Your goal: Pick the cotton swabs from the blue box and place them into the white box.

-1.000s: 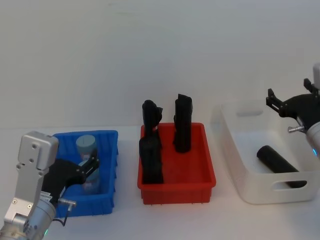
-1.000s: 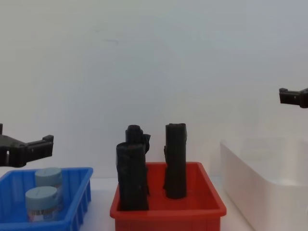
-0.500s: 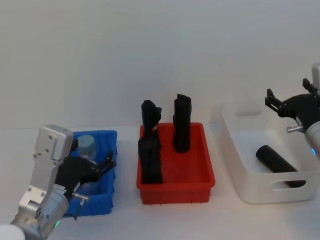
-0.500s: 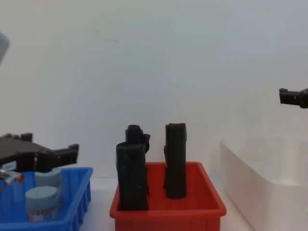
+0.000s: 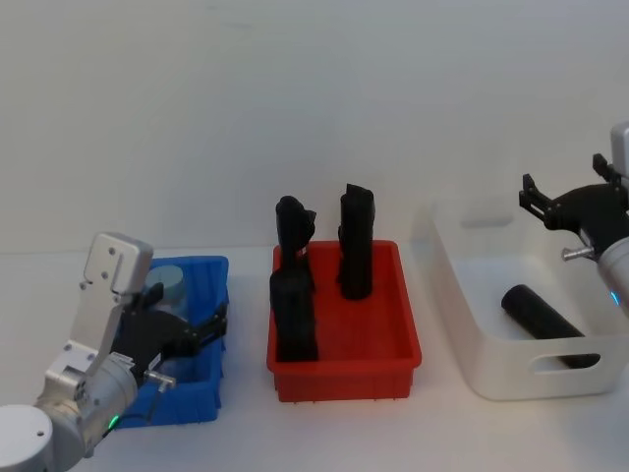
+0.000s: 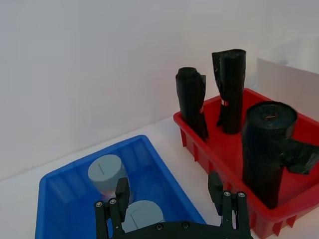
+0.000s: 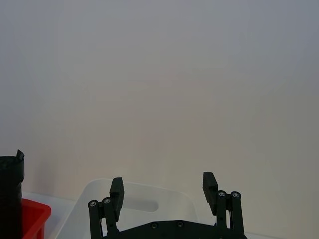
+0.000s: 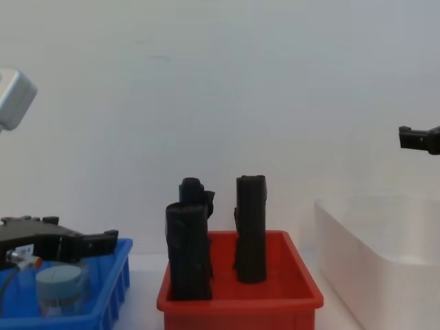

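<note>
Left claw (image 6: 168, 185), spread, has dropped over the near clear grey-lidded swab tub (image 6: 143, 214) in the ribbed blue plastic bin (image 6: 167, 172) (8 o'clock): grasp next. Right claw (image 7: 162, 186) idles spread, 3 o'clock.

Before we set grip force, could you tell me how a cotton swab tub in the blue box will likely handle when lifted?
The cotton swab tub is probably light: small clear plastic. Its smooth round wall may slip in the left gripper, and it would roll if tipped. It stands close to the second tub, so could nudge it.
</note>
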`<state>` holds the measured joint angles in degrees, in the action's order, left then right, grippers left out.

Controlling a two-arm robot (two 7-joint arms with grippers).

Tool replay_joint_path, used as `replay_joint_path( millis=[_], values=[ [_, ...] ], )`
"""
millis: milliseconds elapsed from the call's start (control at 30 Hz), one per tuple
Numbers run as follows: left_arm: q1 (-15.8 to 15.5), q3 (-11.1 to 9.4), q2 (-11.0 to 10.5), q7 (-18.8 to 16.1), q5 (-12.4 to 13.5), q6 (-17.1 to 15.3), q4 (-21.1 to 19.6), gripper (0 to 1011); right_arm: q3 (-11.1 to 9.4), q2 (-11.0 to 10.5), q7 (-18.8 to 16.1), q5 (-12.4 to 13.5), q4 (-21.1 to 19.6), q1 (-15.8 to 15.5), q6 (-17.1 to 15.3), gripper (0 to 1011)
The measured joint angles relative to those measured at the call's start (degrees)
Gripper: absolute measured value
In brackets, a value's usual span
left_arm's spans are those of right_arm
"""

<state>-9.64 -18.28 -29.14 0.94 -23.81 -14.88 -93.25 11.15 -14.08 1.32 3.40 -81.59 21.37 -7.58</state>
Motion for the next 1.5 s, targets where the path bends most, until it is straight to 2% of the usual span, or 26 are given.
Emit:
replay_joint_path(
  millis=[567,1500],
  values=[
    [-0.3,1.3,0.0,0.6,-1.4,0.0,4.0,1003,0.0,0.0,0.0,0.0,0.0,0.0,0.0,1001],
    [-2.5,1.9,1.7,3.4,-2.1,1.0,11.2,1003,0.0,0.0,0.0,0.0,0.0,0.0,0.0,1002]
  ],
)
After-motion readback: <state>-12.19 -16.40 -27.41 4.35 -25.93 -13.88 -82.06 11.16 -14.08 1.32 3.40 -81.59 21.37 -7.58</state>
